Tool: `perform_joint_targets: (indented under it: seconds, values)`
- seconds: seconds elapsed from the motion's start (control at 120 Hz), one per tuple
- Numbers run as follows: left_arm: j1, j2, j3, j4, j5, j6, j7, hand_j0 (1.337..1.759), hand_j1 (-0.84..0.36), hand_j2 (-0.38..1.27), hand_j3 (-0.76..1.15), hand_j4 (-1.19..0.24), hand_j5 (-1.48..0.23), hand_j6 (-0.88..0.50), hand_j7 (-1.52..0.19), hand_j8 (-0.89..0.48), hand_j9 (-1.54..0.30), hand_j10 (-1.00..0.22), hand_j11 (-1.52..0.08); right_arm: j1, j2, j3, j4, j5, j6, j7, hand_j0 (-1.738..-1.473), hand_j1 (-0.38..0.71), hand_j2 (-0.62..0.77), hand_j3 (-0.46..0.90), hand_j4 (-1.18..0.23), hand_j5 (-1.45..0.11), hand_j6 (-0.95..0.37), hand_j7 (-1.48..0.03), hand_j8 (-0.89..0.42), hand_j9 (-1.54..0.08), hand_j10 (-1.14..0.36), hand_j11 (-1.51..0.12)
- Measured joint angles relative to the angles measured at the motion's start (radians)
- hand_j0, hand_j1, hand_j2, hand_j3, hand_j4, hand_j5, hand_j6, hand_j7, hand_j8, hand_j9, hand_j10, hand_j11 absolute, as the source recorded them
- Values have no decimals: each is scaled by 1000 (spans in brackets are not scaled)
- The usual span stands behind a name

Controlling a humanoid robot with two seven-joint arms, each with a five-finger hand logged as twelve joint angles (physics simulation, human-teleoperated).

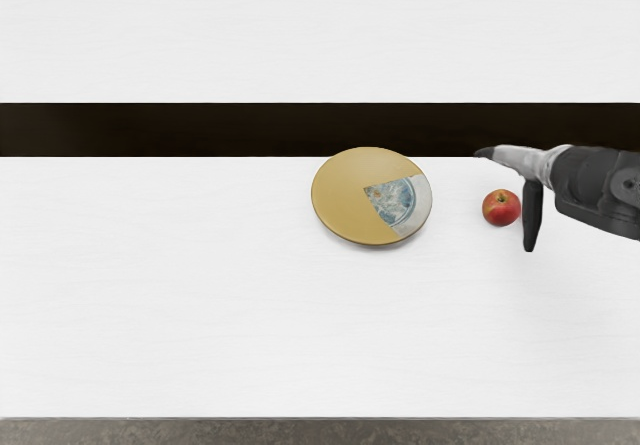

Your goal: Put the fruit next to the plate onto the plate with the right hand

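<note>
Apple (501,207) on table (200,295), right of plate (345,200), near it but apart; plate yellow with a patterned wedge. Right hand (535,173) in from right edge, just beside apple; fingers spread, holding nothing; one dark digit hangs down alongside apple, contact unclear.

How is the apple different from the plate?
The apple is red and ball-shaped; the plate is flat and yellow with a blue-grey wedge. The apple is much smaller than the plate. The apple lies right beside the open right hand; the plate lies farther off. Both rest on the white table, not touching.
</note>
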Motion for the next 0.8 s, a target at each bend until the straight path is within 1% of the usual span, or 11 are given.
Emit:
perform_joint_targets:
  seconds: [0.1, 0.267, 0.5, 0.8]
  values:
    - [0, 0, -1, 0, 0, 0, 0, 1658, 349, 0, 0, 0, 0, 0, 0, 0, 0, 0, 0, -32, 23, -1, -5, -48, -44, -1, -1658, -322, -3, 0, -28, -31, -30, -31, -28, -31, -27, -31]
    - [0, 0, 0, 0, 0, 0, 0, 1658, 349, 0, 0, 0, 0, 0, 0, 0, 0, 0, 0, -67, 85, -2, -51, -80, -85, -2, -1658, -319, -3, 0, -31, -36, -33, -35, -32, -35, -30, -35]
    - [0, 0, 0, 0, 0, 0, 0, 1658, 349, 0, 0, 0, 0, 0, 0, 0, 0, 0, 0, -94, 109, -2, -82, -116, -120, -2, -1658, -203, -22, 0, -127, -161, -129, -160, -128, -161, -127, -161]
    - [0, 0, 0, 0, 0, 0, 0, 1658, 349, 0, 0, 0, 0, 0, 0, 0, 0, 0, 0, -109, 104, 0, -82, -123, -135, -2, -1658, -3, -55, 0, -294, -377, -296, -377, -295, -377, -293, -377]
